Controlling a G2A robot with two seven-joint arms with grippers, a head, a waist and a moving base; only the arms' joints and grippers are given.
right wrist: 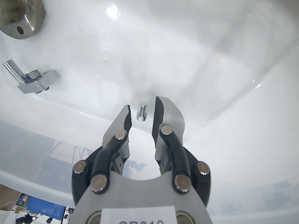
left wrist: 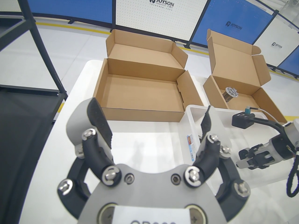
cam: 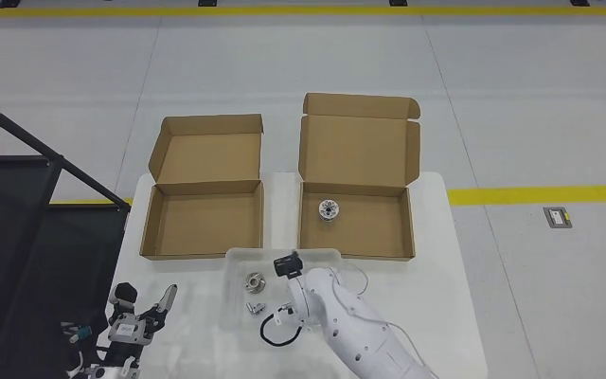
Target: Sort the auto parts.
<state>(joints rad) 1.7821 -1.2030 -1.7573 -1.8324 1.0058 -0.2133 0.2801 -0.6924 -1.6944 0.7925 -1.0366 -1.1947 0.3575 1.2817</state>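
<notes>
Right gripper [right wrist: 143, 105] is down inside the clear plastic tray [cam: 241, 254], which sits mid near edge of the worktop [cam: 445, 284]. Jaws are part open and straddle a small socket-head bolt [right wrist: 140, 113] lying on the tray floor, with a gap on both sides and nothing gripped. Also in the tray: a round steel flange [right wrist: 19, 12] and an L-shaped bracket [right wrist: 31, 80], both toward the tray's left end and apart from the bolt.

Left gripper [left wrist: 150, 111] is over the near-left corner of the worktop, jaws wide open and empty.

Two open cardboard boxes sit along the far edge. The left box [left wrist: 140, 92] is bare inside. The right box [cam: 374, 227] holds one round toothed metal part [cam: 328, 208].
</notes>
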